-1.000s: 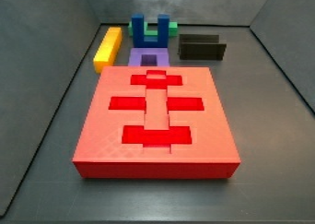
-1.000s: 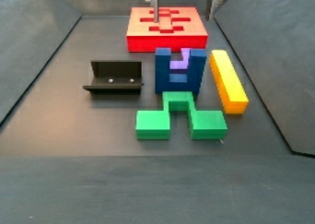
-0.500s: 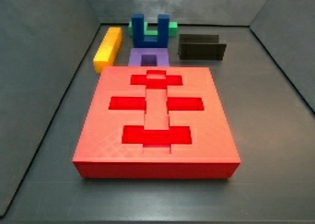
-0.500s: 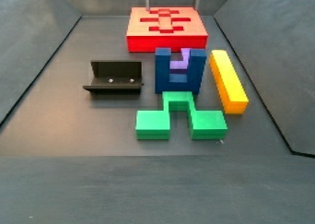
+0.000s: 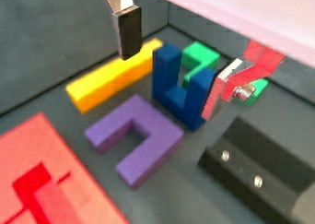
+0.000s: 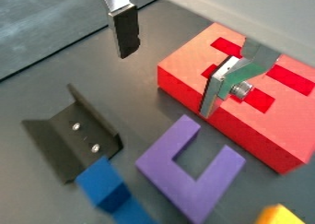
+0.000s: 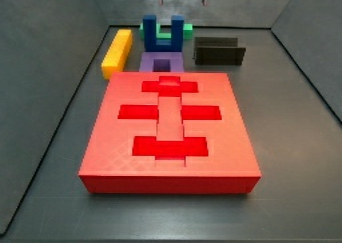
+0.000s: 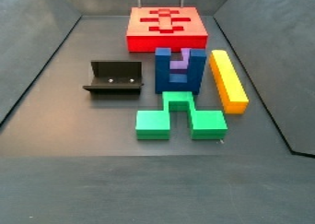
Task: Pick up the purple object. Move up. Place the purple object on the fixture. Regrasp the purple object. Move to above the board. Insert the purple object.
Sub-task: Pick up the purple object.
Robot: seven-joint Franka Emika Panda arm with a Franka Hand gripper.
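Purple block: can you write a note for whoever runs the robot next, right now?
Gripper: open and empty, up in the air over the blocks.
Purple block: lying flat on the floor between the board and the blue block, not picked up yet.
Fixture: empty, on the floor beside the blue block.
Done: nothing so far.
Left: grab the purple block, lift it, set it on the fixture, regrasp it, carry it above the board, insert it.
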